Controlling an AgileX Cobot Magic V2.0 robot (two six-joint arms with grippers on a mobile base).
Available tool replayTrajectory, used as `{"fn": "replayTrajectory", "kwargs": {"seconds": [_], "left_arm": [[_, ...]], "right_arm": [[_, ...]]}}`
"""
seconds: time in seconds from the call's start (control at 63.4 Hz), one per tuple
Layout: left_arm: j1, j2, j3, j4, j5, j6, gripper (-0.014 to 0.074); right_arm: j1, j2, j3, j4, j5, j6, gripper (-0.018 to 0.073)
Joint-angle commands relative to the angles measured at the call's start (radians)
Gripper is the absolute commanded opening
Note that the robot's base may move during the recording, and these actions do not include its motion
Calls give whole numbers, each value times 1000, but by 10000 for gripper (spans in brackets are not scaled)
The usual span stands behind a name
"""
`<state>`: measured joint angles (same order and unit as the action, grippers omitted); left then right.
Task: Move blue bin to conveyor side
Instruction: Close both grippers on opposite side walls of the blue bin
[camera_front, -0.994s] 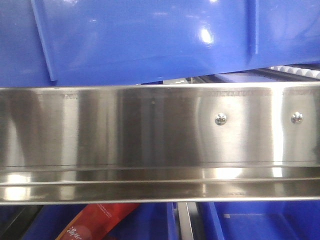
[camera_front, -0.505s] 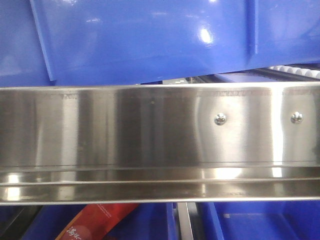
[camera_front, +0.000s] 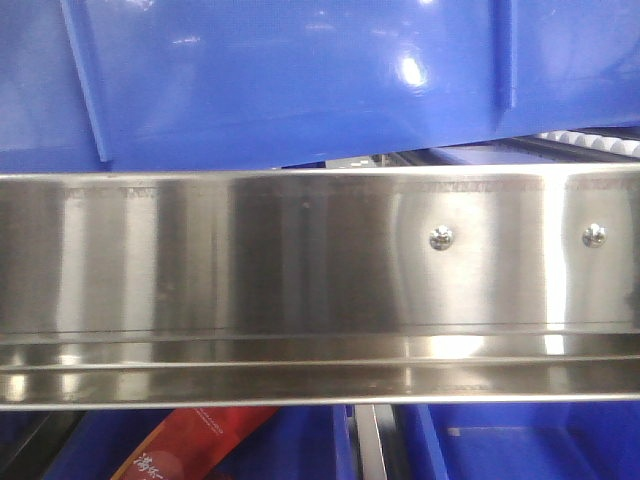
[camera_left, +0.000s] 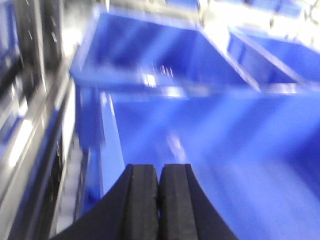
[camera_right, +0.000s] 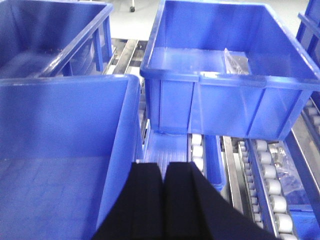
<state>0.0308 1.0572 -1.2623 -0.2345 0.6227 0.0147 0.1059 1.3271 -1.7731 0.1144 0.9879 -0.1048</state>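
Well, the left gripper (camera_left: 158, 200) is clenched, pads pressed together on nothing, and the blue bin (camera_left: 225, 150) fills its blurred view from 10 to 3 o'clock. The right gripper (camera_right: 164, 200) is likewise closed and empty. The bin's wall rises at its 9 o'clock, long side running toward 12. The bin sits above the steel rack (camera_front: 300, 270), and the conveyor's white rollers show.

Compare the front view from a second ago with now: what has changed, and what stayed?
No object visibly moved; nothing was grasped or released in this view. Only dim reflections on the steel rail shifted slightly. The blue bin, two screws and red packet stayed put.
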Motion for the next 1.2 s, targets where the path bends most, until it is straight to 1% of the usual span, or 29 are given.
{"fn": "replayTrajectory", "kwargs": {"seconds": [0.0, 0.047, 0.126, 0.205, 0.268, 0.331, 0.394, 0.442, 0.52, 0.552, 0.599, 0.647, 0.725, 0.931, 0.978, 1.025, 1.12, 1.183], "left_arm": [[-7, 16, -8, 2, -53, 1, -20], [-7, 31, -8, 2, -63, 1, -20], [-7, 61, -19, 2, -52, 1, -20], [-7, 107, -64, 5, 49, -25, -20], [-7, 150, -108, 7, 107, -27, -20], [-7, 186, -147, 7, 138, -32, -20], [-7, 219, -192, 41, 171, -68, -20], [-7, 240, -213, 78, 196, -100, -20], [-7, 273, -259, 168, 237, -161, -20], [-7, 284, -273, 184, 255, -179, -20], [-7, 303, -298, 208, 291, -183, -20], [-7, 315, -309, 215, 325, -183, -20], [-7, 320, -311, 213, 347, -183, -20], [-7, 320, -311, 215, 357, -183, -20], [-7, 320, -311, 215, 357, -183, -20], [-7, 320, -311, 215, 357, -183, -20], [-7, 320, -307, 219, 358, -183, -20], [-7, 322, -302, 219, 358, -183, -20]], "right_arm": [[-4, 2, -9, 2, -27, -5, -88], [-4, 12, -9, 8, -15, -5, -88], [1, 33, -10, 8, 42, -5, -88], [24, 61, -21, -1, 79, -7, -85], [57, 94, -57, -43, 124, -7, -83], [91, 134, -110, -99, 173, -7, -83], [122, 181, -176, -146, 233, -7, -83], [137, 217, -231, -158, 233, -7, -83], [139, 270, -308, -156, 233, -3, -83], [139, 287, -329, -156, 233, -2, -83], [139, 297, -336, -156, 233, -2, -83], [139, 307, -336, -156, 233, -2, -83], [139, 319, -336, -156, 233, -2, -83], [139, 344, -328, -156, 233, -12, -83], [139, 349, -328, -154, 233, -17, -50], [139, 351, -328, -149, 233, -17, 14], [139, 360, -326, -121, 233, -17, 250], [139, 367, -318, -121, 233, -17, 340]]}}
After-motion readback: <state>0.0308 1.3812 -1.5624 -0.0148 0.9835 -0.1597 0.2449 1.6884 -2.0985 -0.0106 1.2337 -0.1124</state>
